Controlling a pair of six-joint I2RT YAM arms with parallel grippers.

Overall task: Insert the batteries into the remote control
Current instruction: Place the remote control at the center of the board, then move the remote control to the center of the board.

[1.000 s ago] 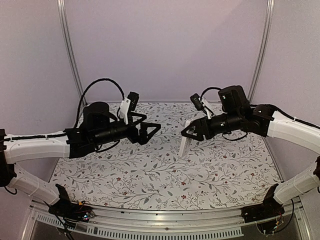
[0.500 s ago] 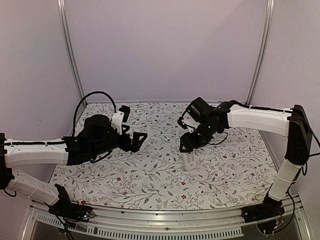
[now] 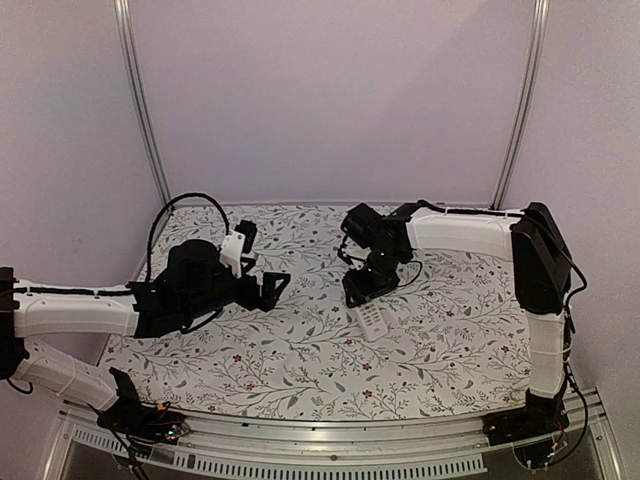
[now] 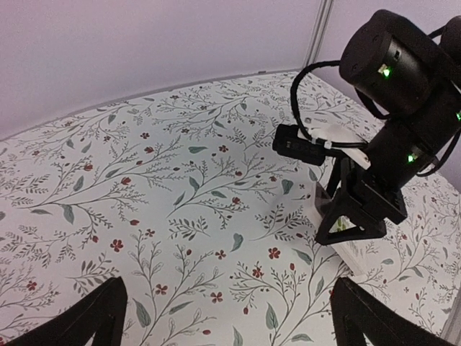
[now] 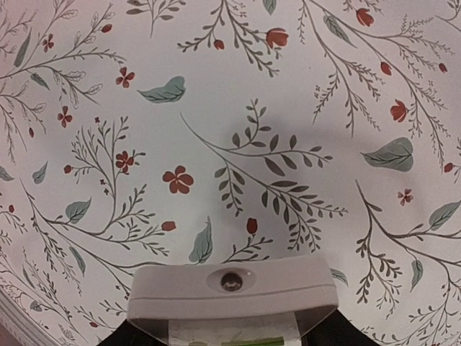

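Note:
The white remote control (image 3: 371,322) slants down to the flowered cloth at mid-table, buttons facing up. My right gripper (image 3: 362,294) is shut on its upper end. In the right wrist view the remote's end face (image 5: 232,287) with a small dark lens fills the bottom, between my right gripper's (image 5: 230,336) dark fingers. Whether its lower end touches the cloth I cannot tell. My left gripper (image 3: 272,288) hovers open and holds nothing, a hand's width left of the remote. The left wrist view shows the remote (image 4: 352,254) under the right gripper (image 4: 358,216). The batteries are out of view.
The flowered cloth (image 3: 300,360) covers the whole table. Metal frame posts (image 3: 140,110) (image 3: 518,110) rise at the back corners before a plain wall. A metal rail (image 3: 330,440) runs along the near edge between the arm bases.
My right arm swung down and leftward, bringing the remote from held high to low at the cloth. My left gripper sank a little and stayed open.

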